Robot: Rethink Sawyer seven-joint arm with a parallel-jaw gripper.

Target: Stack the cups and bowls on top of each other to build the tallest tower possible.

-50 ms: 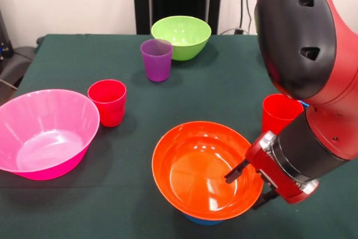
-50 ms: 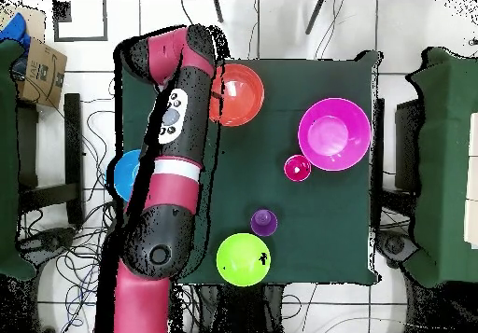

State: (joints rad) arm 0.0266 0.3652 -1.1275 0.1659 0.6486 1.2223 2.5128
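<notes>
Holding the gripper (image 1: 250,184) with spread fingers straddling the orange bowl's (image 1: 201,166) rim atop a blue bowl (image 1: 202,220), I judge the tower barely begun; red cups (image 1: 107,101), purple cup (image 1: 156,59) and lime bowl (image 1: 181,36) wait behind.

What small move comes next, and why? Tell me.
Probably lift the gripper clear of the orange bowl, then head for the purple cup. The orange bowl already sits on a blue piece, its rim between the open fingers, and the cup stands loose.
</notes>
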